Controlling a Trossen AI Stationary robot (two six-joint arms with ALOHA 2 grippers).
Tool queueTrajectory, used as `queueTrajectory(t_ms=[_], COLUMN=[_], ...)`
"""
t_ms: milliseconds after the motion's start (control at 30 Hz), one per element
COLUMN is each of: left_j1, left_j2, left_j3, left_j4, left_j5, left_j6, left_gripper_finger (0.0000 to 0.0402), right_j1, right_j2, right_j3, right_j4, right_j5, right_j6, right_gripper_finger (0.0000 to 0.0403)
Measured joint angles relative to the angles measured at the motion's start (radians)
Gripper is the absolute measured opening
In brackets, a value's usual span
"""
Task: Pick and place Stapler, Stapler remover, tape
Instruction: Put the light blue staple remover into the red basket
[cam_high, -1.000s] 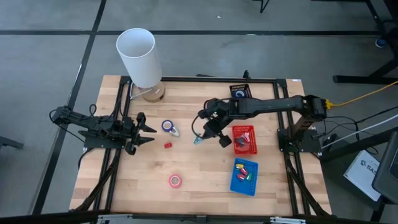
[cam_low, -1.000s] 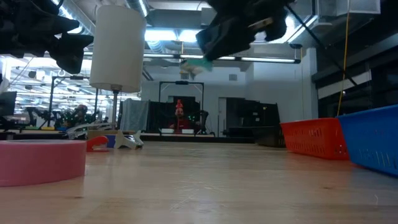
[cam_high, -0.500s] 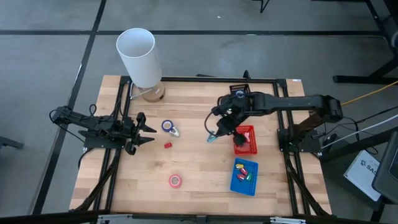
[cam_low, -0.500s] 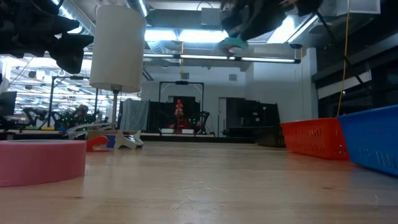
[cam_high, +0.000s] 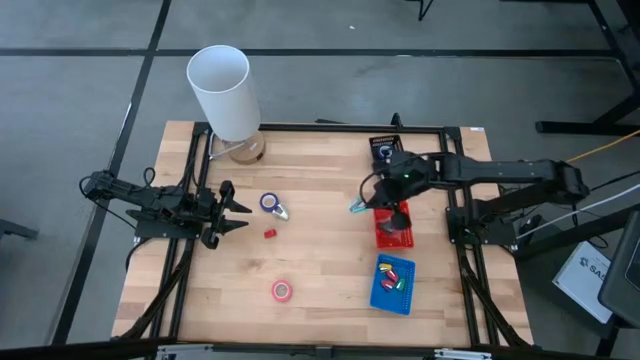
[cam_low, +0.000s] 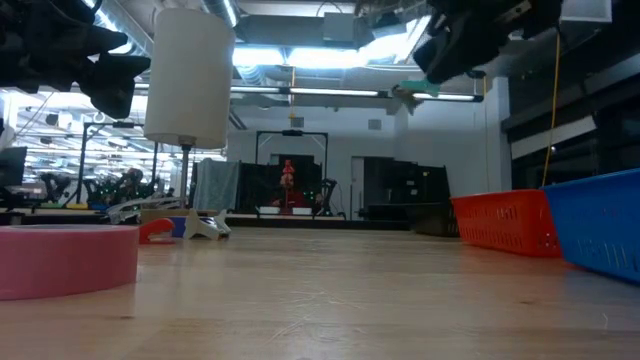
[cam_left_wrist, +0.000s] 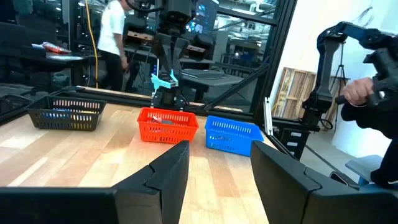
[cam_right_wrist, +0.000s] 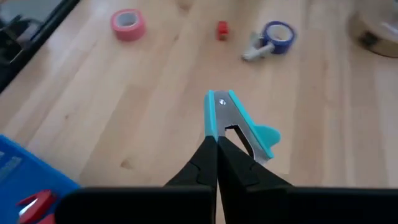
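My right gripper (cam_high: 368, 205) is shut on a teal stapler remover (cam_right_wrist: 233, 121) and hangs above the table at the left rim of the red basket (cam_high: 393, 224). The low view shows the remover (cam_low: 420, 88) high in the air. A pink tape roll (cam_high: 282, 290) lies flat near the table's near edge. A blue roll (cam_high: 268, 202) lies mid-table with a grey piece beside it. A small red item (cam_high: 269, 233) lies close by. My left gripper (cam_high: 240, 212) waits open at the table's left side. My right gripper pinches the stapler remover between its two fingers at the end (cam_right_wrist: 219, 135) nearest them. The riveted metal end (cam_right_wrist: 221, 99) sticks out past the fingertips. The fingers slant down from the table's right. The remover is lifted clear of the table.
A blue basket (cam_high: 392, 284) with several coloured items stands just nearer than the red one, and a black basket (cam_high: 385, 147) at the far edge. A big white cylinder (cam_high: 222, 90) stands at the far left corner. A person's hand (cam_left_wrist: 360, 93) shows beyond the table.
My right gripper, still shut on the stapler remover, has travelled toward the table's right and slightly toward the far edge, from mid-table to the red basket's left rim. The remover has stayed lifted throughout.
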Motion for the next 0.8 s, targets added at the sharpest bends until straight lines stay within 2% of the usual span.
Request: queueTrajectory(t_ms=[433,800], left_j1=[0.0,0.0], left_j2=[0.0,0.0], left_j3=[0.0,0.0], left_j4=[0.001,0.001], left_j5=[0.0,0.0], left_j6=[0.0,0.0], left_gripper_finger=[0.0169,0.0169], right_j1=[0.0,0.016], right_j2=[-0.224,-0.258], right_j3=[-0.255,-0.428], right_j4=[0.062,0.107], right_j5=[0.136,0.136], right_j6=[0.276,0.474], right_gripper_finger=[0.0,0.0])
